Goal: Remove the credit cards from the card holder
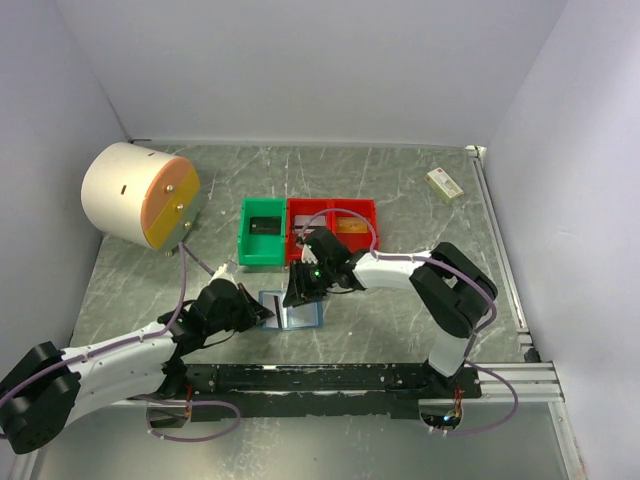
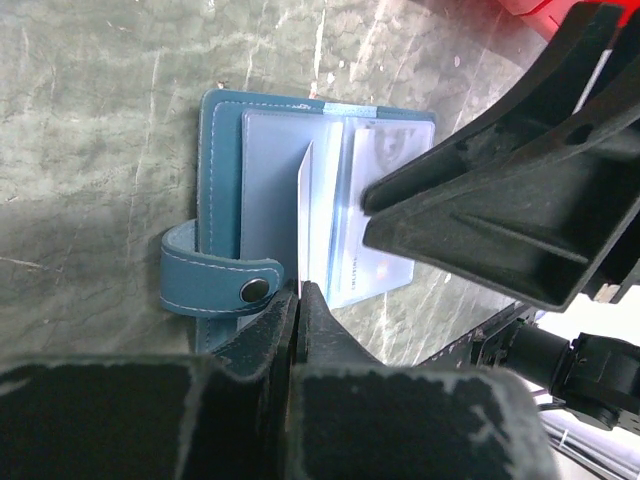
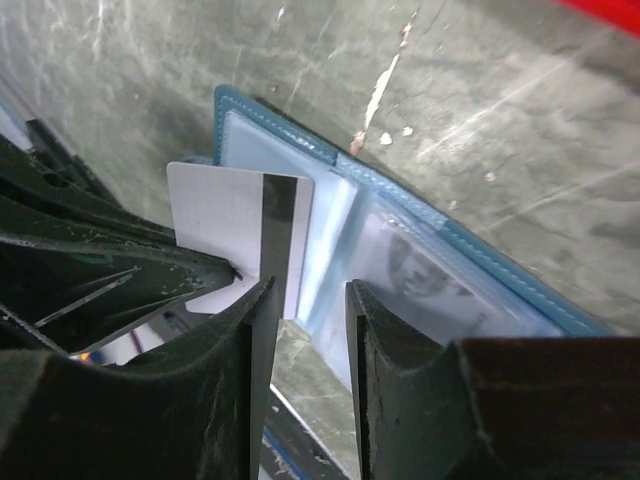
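The left jaws clamp a thin white striped card [image 3: 225, 215] at a tilt. The right jaws stand apart over the stitched blue holder [image 2: 218, 160].

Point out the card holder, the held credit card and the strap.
card holder [image 2: 220, 150]: left wrist view, cover's border
credit card [image 3: 215, 208]: right wrist view, white face
strap [image 2: 205, 285]: left wrist view, blue band

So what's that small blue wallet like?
The blue leather-look card holder lies open on the green marbled table, pale-stitched, with clear plastic sleeves, one holding a printed card. A strap with a metal snap curls from one side. The left gripper pinches a white striped card tilted over its left half; the right gripper's open fingers reach over the other half.
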### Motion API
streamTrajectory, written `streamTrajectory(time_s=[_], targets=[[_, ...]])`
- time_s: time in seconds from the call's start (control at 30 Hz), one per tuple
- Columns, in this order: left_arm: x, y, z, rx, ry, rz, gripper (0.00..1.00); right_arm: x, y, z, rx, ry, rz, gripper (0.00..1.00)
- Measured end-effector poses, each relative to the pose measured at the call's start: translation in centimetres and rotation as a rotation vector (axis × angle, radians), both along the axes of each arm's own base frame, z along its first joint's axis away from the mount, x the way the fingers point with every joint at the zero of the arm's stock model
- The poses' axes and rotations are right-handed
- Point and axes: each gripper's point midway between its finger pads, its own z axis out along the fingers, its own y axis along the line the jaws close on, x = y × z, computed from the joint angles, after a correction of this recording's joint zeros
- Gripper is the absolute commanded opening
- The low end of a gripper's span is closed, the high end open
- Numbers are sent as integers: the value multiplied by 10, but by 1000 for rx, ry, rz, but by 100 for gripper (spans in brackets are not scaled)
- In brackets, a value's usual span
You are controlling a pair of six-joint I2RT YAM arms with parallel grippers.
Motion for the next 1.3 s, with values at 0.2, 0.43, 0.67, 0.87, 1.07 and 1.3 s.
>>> streamTrajectory(time_s=[0.2, 0.43, 0.67, 0.87, 1.07, 1.3], targets=[[-1, 1, -1, 8, -1, -5, 7, 11, -13, 7, -67, -96, -16, 39], [2, -4, 16, -37, -60, -27, 7, 28, -20, 51, -13, -253, -65, 73], [2, -25, 67, -228, -207, -105, 7, 75, -79, 101, 169, -369, -298, 97], [0, -33, 94, -305, -290, -163, 7, 96, -123, 103, 274, -314, -426, 99], [8, -30, 101, -335, -313, -177, 7, 88, -125, 125, 333, -326, -432, 100], [12, -24, 106, -424, -341, -187, 7, 96, -157, 164, 321, -464, -615, 98]])
